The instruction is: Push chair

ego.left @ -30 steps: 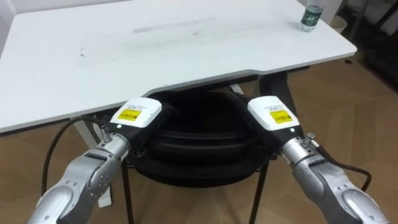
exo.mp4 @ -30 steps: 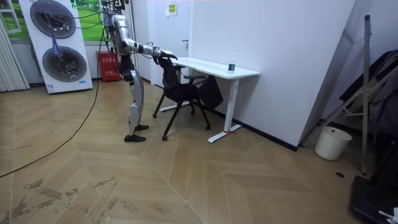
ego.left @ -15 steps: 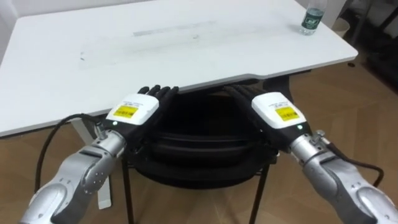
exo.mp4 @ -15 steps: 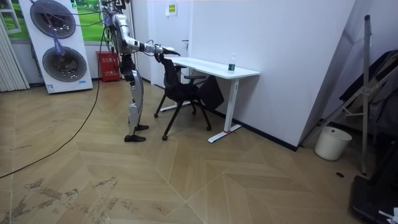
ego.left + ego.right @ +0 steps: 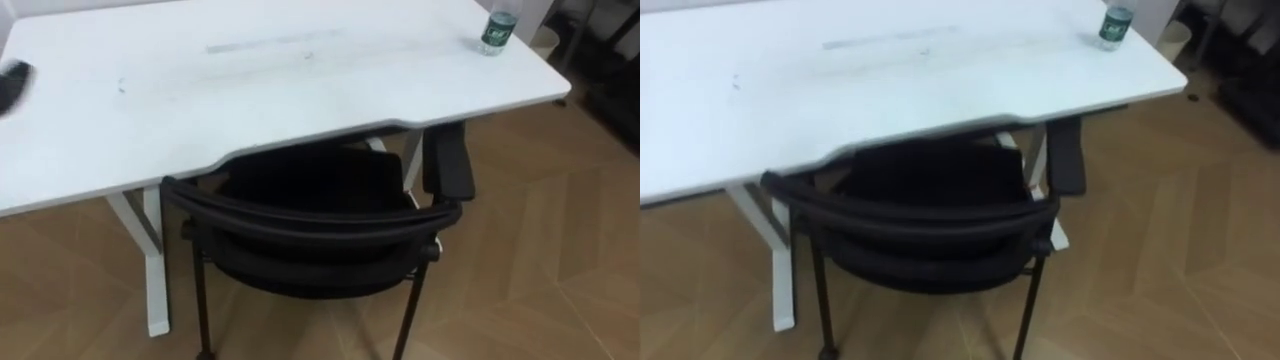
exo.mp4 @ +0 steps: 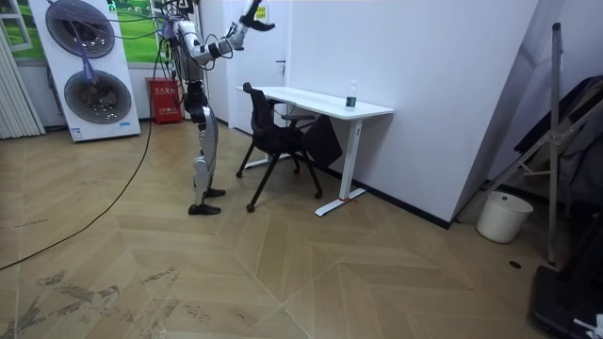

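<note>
1. My left hand (image 5: 10,85) is a dark blur at the left border of the left eye view, over the left edge of the desk. I cannot tell how its fingers are set.
2. In the room view I see the right hand (image 6: 254,19) up at about head height, well clear of the chair. I cannot tell there whether it is spread or curled.
3. The black chair with a curved backrest and thin metal legs (image 5: 310,225) stands at the near edge of the white rectangular desk top (image 5: 300,90). Its seat is partly under that edge and its backrest is just outside it. Neither hand touches it.
4. A clear plastic bottle with a green label (image 5: 497,28) stands upright at the desk's far right corner.
5. Around it I see a wooden herringbone floor (image 5: 540,250) and a white wall (image 6: 424,75) behind the desk.
6. The robot stands upright behind the chair. Two stacked white machines with round doors (image 6: 89,66) are at the room view's left, and a white bucket (image 6: 495,217) is on the floor at its right.
</note>
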